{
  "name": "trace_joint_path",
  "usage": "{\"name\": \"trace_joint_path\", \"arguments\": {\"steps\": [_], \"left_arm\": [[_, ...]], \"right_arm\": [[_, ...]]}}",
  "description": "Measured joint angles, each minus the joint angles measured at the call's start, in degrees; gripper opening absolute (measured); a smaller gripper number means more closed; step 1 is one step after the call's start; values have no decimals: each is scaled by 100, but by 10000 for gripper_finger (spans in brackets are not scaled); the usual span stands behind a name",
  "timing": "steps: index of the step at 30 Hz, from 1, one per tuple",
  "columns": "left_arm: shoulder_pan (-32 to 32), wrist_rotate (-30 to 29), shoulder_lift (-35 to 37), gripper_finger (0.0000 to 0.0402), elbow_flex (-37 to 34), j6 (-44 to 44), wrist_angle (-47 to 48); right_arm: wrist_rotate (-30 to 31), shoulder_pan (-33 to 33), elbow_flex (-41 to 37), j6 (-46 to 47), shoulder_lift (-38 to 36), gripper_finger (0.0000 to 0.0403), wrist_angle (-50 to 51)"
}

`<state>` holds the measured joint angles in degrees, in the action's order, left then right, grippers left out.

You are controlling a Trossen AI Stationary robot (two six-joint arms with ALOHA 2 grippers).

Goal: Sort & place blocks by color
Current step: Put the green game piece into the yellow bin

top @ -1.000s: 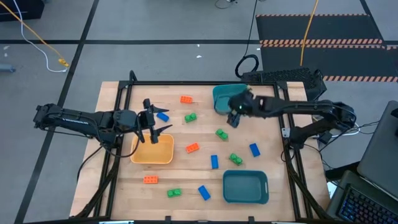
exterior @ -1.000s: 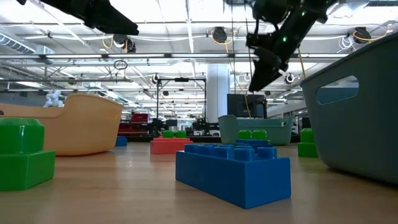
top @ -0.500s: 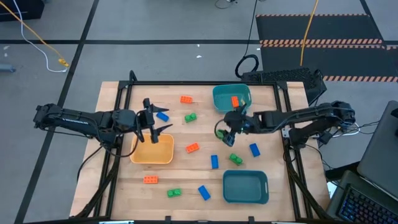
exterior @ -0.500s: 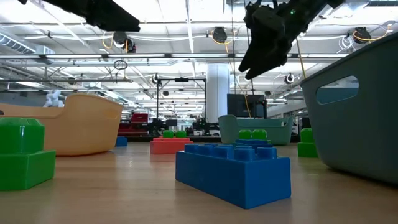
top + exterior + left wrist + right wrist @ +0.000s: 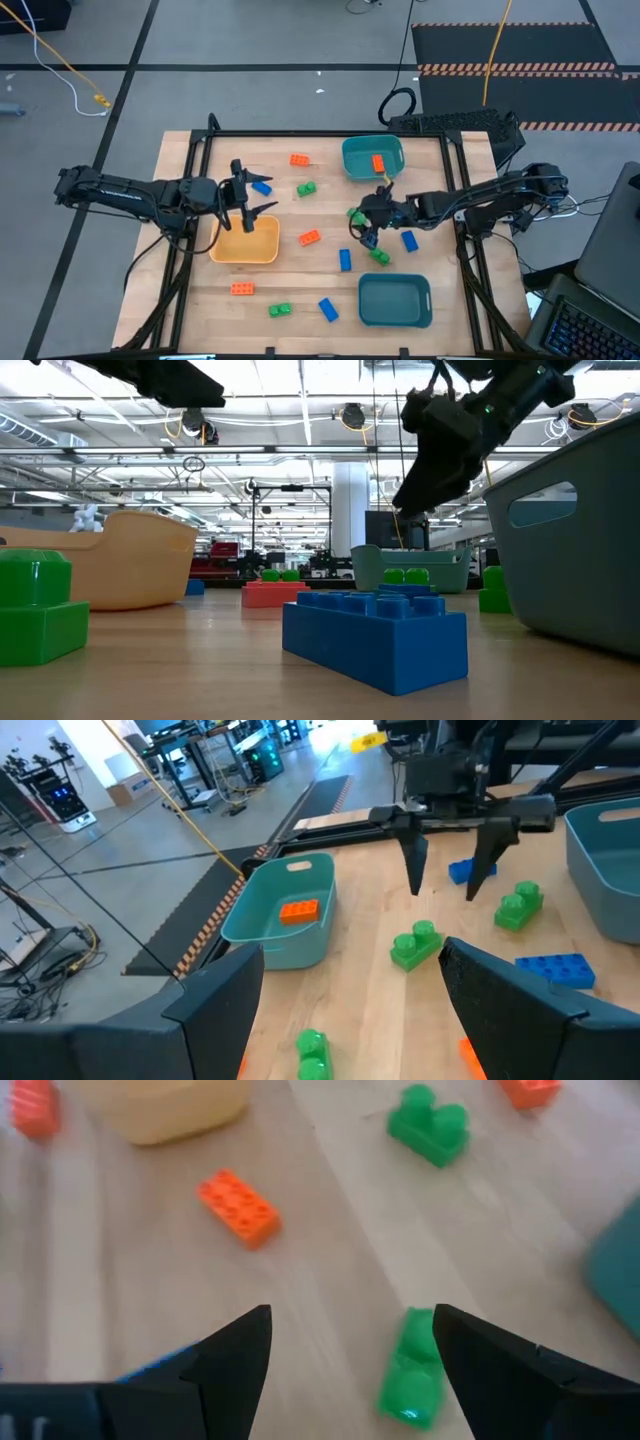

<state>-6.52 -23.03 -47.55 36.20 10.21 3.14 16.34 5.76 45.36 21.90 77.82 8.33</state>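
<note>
Our right gripper point(image 5: 366, 226) hangs over the middle of the table with its two fingers point(image 5: 235, 1360) spread wide and nothing between them. Right under its open fingers sits a green block point(image 5: 408, 1377), and in the right wrist view it lies just ahead of the fingertips, a little toward one finger. Its long side seems to run forward, away from the gripper, though that picture is blurry, so we are not sure. We think the fingers can close across its short sides if the gripper comes straight down.

A bit farther out are an orange block point(image 5: 238, 1207) and another green block point(image 5: 430, 1125) near the yellow tray point(image 5: 246, 243). One orange block point(image 5: 378, 163) is already in the far teal tray point(image 5: 358, 150). The near teal tray point(image 5: 395, 301) has no blocks in it.

Our left gripper point(image 5: 243, 196) waits above the far edge of the yellow tray, also wide open and holding nothing. The right arm is much nearer to this green block, so we think it should take it.
</note>
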Motion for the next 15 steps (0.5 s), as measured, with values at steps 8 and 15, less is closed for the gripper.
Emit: {"name": "trace_joint_path", "arguments": {"steps": [8, 15], "left_arm": [[2, -2, -2, 308, 1, 148, 4], [7, -2, -2, 308, -1, 116, 4]], "right_arm": [[464, -50, -2, 214, 66, 270, 436], [415, 25, 24, 507, 615, 270, 610]]}}
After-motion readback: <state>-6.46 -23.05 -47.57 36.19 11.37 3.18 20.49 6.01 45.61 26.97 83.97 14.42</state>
